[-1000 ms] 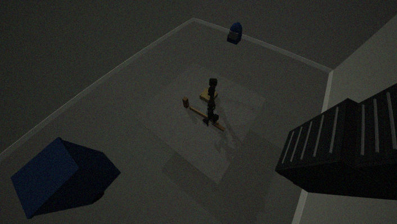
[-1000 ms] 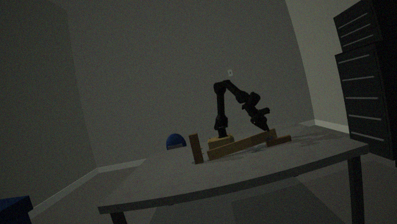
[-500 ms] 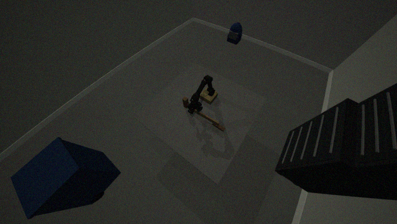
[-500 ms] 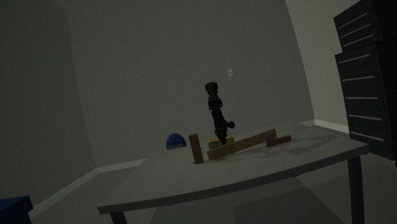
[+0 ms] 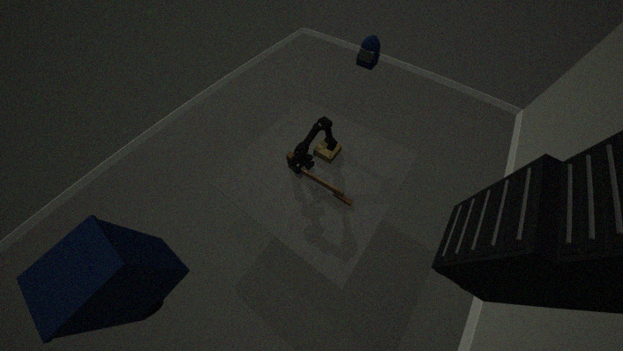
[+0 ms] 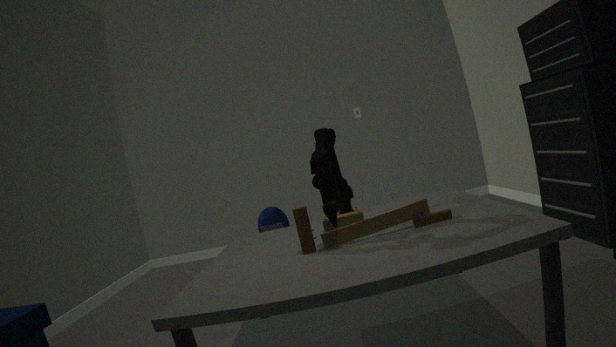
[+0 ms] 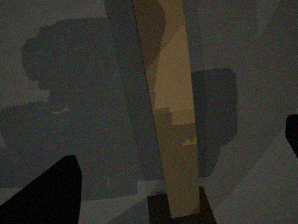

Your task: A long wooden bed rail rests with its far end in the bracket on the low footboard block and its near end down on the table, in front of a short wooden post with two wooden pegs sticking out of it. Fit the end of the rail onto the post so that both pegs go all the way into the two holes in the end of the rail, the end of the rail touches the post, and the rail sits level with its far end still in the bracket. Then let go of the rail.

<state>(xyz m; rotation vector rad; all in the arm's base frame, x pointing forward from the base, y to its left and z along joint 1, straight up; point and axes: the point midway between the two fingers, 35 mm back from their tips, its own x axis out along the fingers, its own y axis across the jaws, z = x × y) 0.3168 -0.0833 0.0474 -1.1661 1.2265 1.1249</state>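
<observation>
From the top, the arm [image 5: 313,133] [image 6: 329,167] bends out from its wooden base [image 5: 335,154] [image 6: 358,214], its gripper [image 5: 303,164] [image 6: 333,221] over the end of the rail [image 5: 322,182] [image 6: 379,221] [image 7: 175,85] by the post [image 5: 288,158] [image 6: 304,231]. That is a sensible place to be, since this is the end that must be raised. The rail slants from the post, on the side of the table [image 5: 282,207] [image 6: 270,307] towards its left corner, to the footboard block [image 5: 346,200] [image 6: 436,217], nearer the edge facing the drawers [image 5: 499,207] [image 6: 563,131].

In the exterior view, the rail's low end is on the table just beside the post, well in from the long front edge. The other end is propped up at the footboard block, towards the right-hand corner, so the rail slopes. Two pegs [image 6: 313,234] point from the post towards the rail; a gap remains, so nothing is fitted. Lifting the low end level should come before any push onto the pegs.

The wrist view shows the fingers spread wide on either side of the rail, holding nothing; no table edge or corner can be made out here. Such a spread leaves room to come down around the wood; closing off-centre could nudge it out of the bracket.
</observation>
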